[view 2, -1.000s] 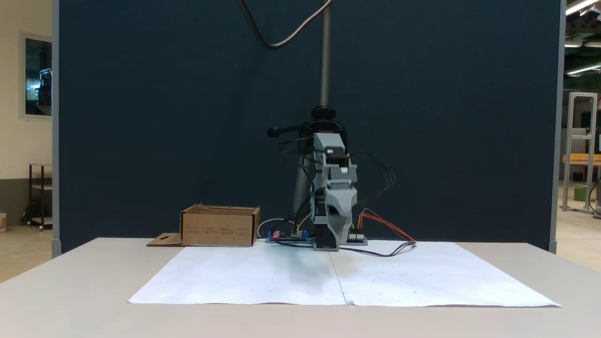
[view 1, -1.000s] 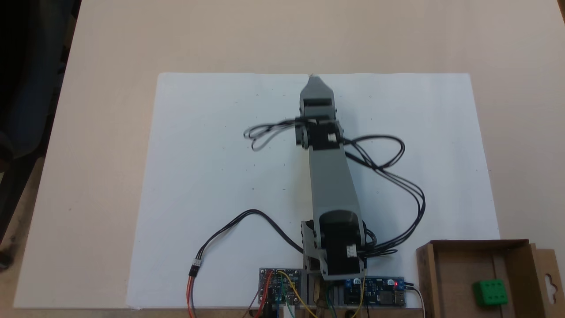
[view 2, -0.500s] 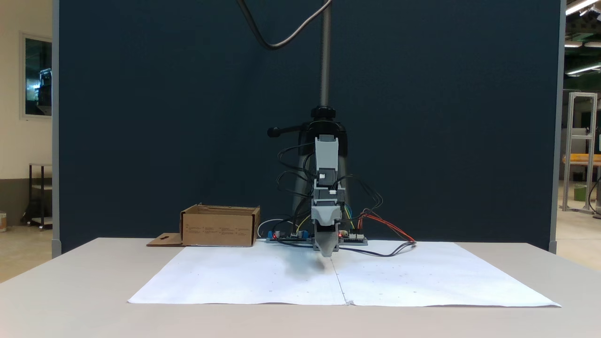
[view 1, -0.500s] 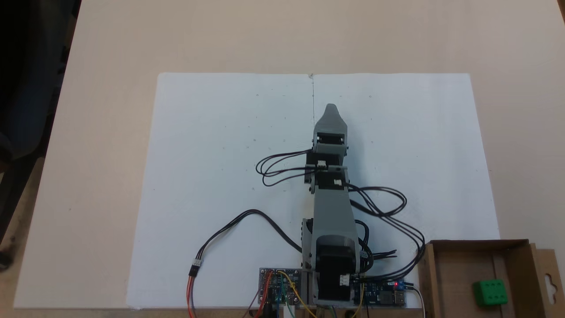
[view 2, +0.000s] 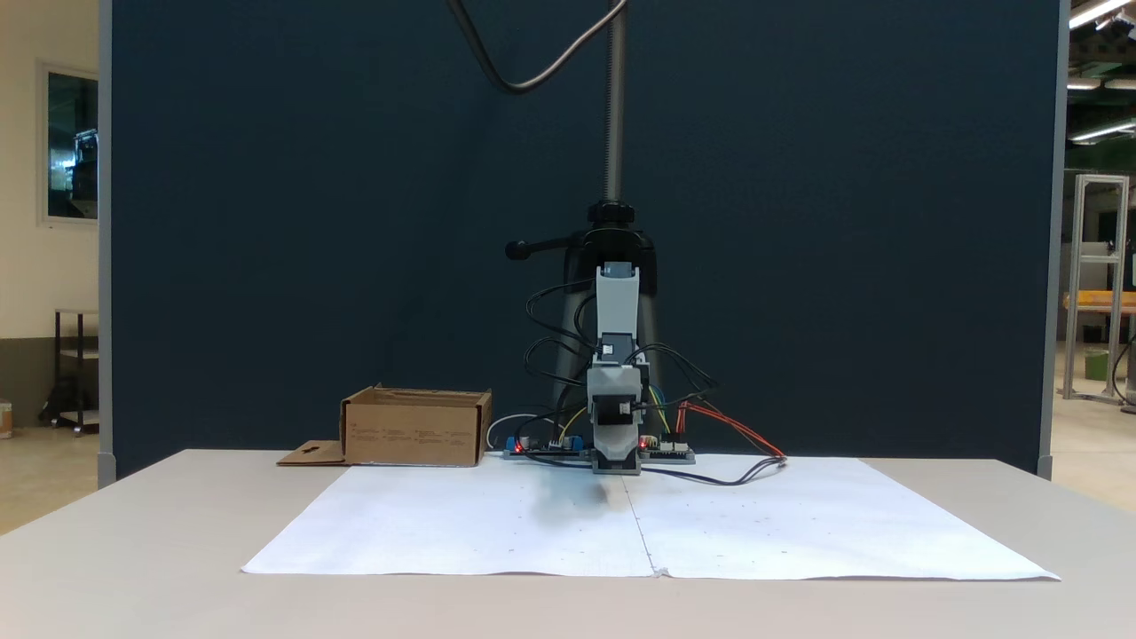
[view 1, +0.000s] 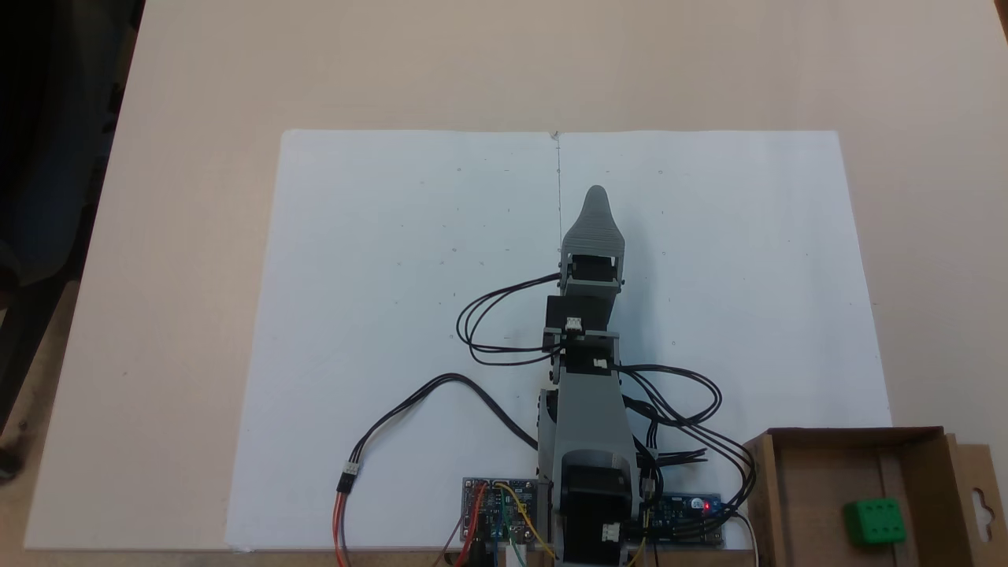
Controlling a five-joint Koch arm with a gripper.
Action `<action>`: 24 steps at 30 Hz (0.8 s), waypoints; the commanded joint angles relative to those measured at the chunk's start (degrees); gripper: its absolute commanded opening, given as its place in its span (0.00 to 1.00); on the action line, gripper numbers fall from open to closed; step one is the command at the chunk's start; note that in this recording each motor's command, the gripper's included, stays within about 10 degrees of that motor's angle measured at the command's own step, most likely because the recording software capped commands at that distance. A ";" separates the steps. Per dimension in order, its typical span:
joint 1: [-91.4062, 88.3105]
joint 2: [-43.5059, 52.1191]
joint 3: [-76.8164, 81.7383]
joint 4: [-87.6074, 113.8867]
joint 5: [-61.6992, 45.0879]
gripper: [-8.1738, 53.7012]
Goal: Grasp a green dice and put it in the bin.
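gripper [view 1: 596, 193] over the white paper [view 1: 394, 276], nothing visibly in it, opening can't be told: jaws seem stacked from above | green dice [view 1: 872, 521] lies inside the bin [view 1: 803, 472] | dice well apart, to the gripper's lower right, beside the arm's base

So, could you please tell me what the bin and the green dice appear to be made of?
The bin looks like matte brown cardboard: folded walls and a flap with a hang-hole. The green dice seems to be smooth plastic or foam, uniformly bright with rounded edges and dark pips; the view leaves that open.
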 commanded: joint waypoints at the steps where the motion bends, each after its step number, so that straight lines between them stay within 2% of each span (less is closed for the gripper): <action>1: 0.79 1.93 0.18 -9.65 -2.11 0.84; 24: 1.85 7.29 11.51 -39.99 -2.02 0.83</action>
